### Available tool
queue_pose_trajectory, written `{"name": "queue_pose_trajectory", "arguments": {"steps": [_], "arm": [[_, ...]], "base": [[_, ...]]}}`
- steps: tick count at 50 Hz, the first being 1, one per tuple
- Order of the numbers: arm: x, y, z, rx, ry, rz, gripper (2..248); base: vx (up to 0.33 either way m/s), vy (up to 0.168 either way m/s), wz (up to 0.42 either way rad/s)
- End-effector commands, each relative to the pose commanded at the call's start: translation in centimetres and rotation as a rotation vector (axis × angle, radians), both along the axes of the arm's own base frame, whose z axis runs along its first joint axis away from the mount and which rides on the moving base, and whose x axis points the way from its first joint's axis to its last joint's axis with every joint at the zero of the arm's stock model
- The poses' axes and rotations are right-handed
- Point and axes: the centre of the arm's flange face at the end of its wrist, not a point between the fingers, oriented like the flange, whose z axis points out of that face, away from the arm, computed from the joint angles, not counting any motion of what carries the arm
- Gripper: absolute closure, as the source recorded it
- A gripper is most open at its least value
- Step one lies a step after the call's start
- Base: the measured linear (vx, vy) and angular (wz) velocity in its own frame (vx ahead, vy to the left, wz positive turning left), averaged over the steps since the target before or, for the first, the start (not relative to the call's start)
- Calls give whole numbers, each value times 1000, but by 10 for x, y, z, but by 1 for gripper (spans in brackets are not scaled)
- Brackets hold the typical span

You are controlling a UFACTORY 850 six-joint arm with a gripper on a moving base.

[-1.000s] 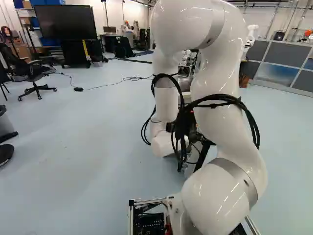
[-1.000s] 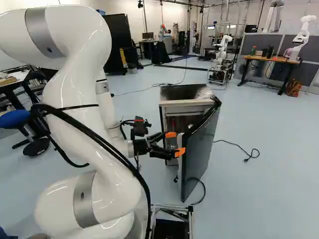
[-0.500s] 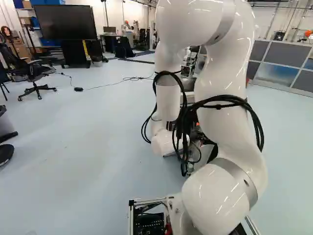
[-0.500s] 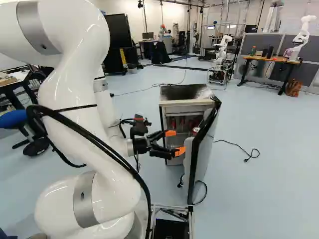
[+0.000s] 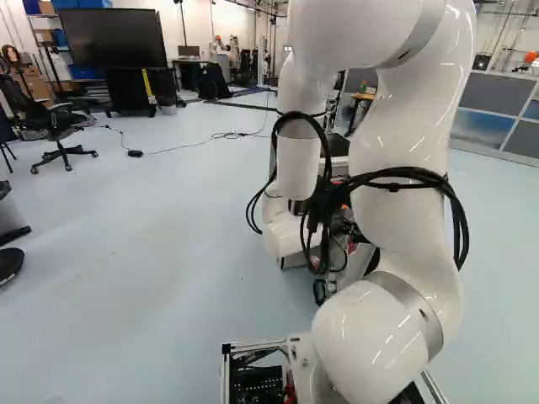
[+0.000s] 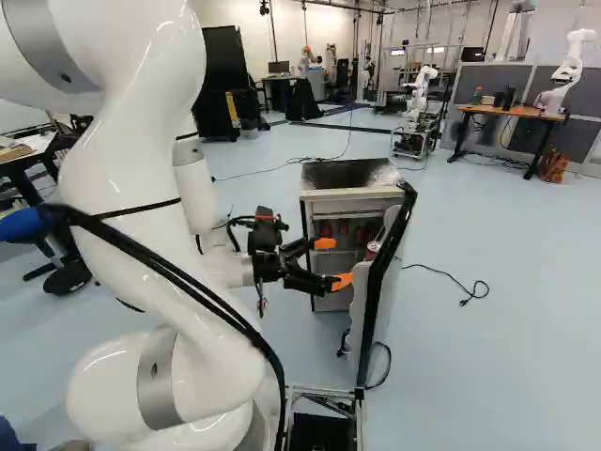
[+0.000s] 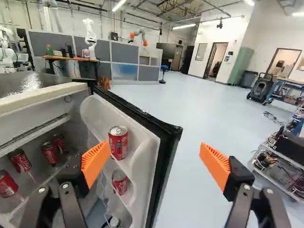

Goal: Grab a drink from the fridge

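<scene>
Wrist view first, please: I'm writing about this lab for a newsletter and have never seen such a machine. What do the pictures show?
The wrist view comes from a camera near the end of a white robot arm, looking along its two black fingers with orange pads. In it, red cans are inside a fridge, and an upper can and a lower can sit in its open door.

The other two pictures come from cameras on the moving base, behind the arm, one to each side. The left one is mostly arm and floor; the right one shows the fridge best.

The fingers are spread apart and hold nothing.
</scene>
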Motion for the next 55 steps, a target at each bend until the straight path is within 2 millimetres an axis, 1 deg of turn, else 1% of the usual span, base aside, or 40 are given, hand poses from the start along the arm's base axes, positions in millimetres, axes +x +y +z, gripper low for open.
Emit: {"name": "queue_pose_trajectory", "arguments": {"steps": [28, 55], "arm": [[40, -26, 2, 18, -64, -149, 3], [69, -63, -3, 99, -117, -355, 3]], "base": [[0, 0, 0], [0, 0, 0]]}}
